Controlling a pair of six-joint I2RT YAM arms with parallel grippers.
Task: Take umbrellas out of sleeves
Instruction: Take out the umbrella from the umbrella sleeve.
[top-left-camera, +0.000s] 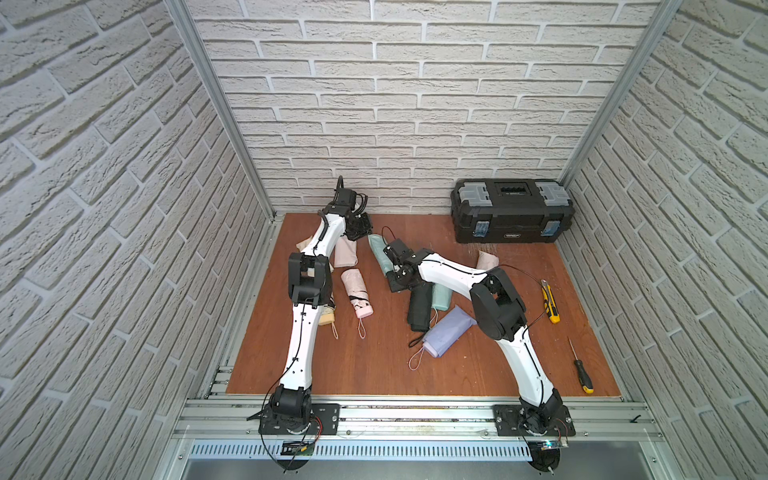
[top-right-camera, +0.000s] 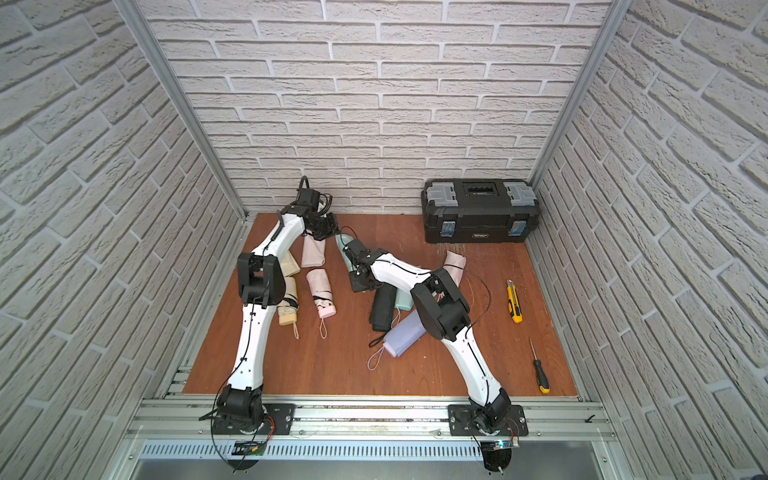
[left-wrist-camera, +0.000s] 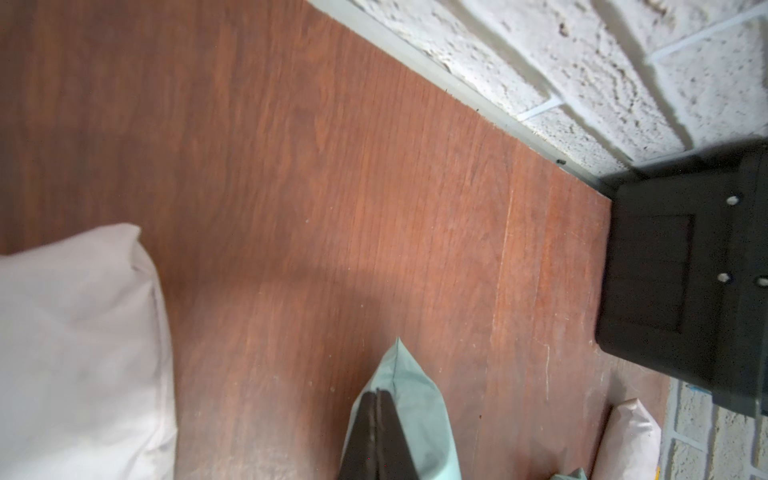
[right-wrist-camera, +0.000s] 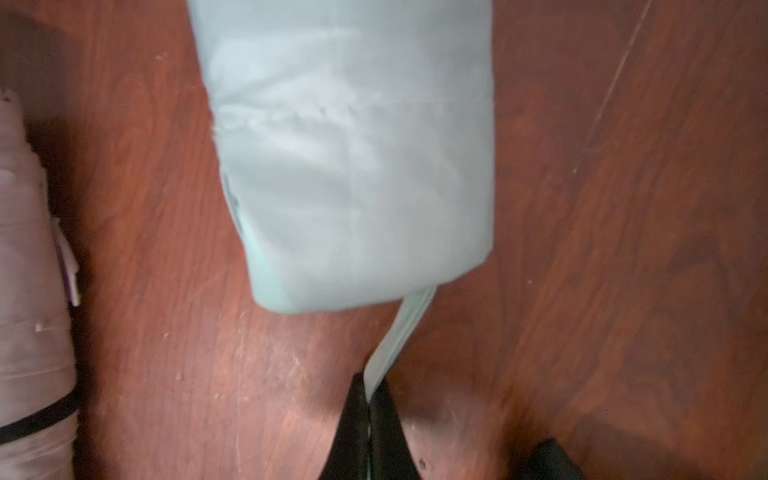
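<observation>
A mint sleeve lies slanted at the back middle of the table, with an umbrella inside it. My left gripper is shut on the sleeve's pointed far end. My right gripper is shut on a flat mint wrist loop that comes out of the sleeve's open near end. A bare pink umbrella lies below an empty pink sleeve. A beige umbrella shows beside my left arm.
Black, mint and lilac sleeved umbrellas lie bunched under my right arm, and a pink one sits nearer the black toolbox at the back right. A yellow utility knife and a screwdriver lie along the right edge.
</observation>
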